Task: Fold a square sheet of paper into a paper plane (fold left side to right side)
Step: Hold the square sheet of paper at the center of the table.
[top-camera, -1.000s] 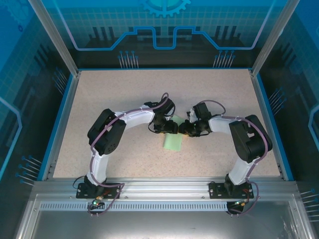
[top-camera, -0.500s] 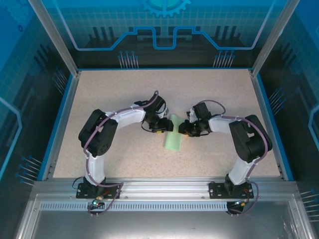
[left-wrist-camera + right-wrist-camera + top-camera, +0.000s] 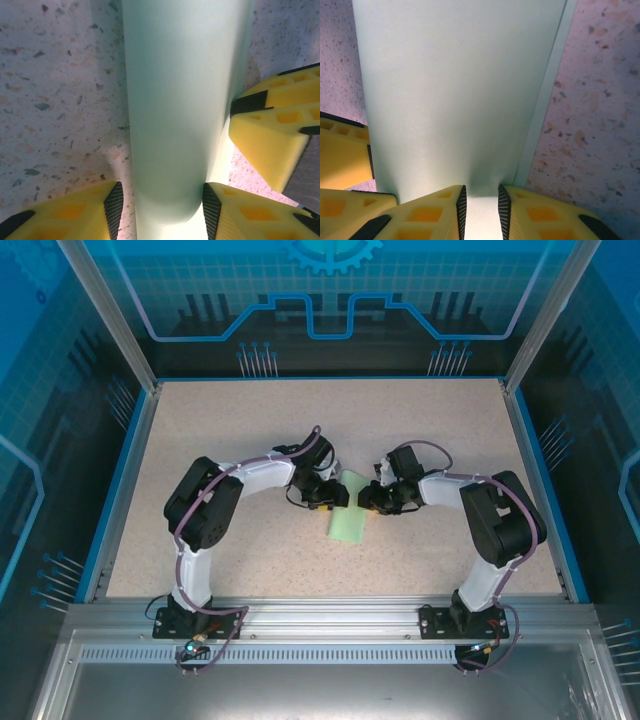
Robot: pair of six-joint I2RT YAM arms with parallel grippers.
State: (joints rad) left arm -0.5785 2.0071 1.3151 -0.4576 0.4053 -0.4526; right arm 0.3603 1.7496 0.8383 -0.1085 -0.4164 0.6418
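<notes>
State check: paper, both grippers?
square sheet of paper: folded over into a narrow strip, fold rounded, not pressed flat
left gripper: open, fingers either side of the rounded fold
right gripper: slightly open at the sheet

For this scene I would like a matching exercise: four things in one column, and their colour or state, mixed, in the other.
1. sheet of paper
2. table top
3. left pincer
4. right pincer

A. speckled beige
B. narrow gap, paper edge between fingers
C. pale green, lying between both pincers
D. wide gap, curved paper between fingers

Pairs: 1-C, 2-A, 3-D, 4-B
</notes>
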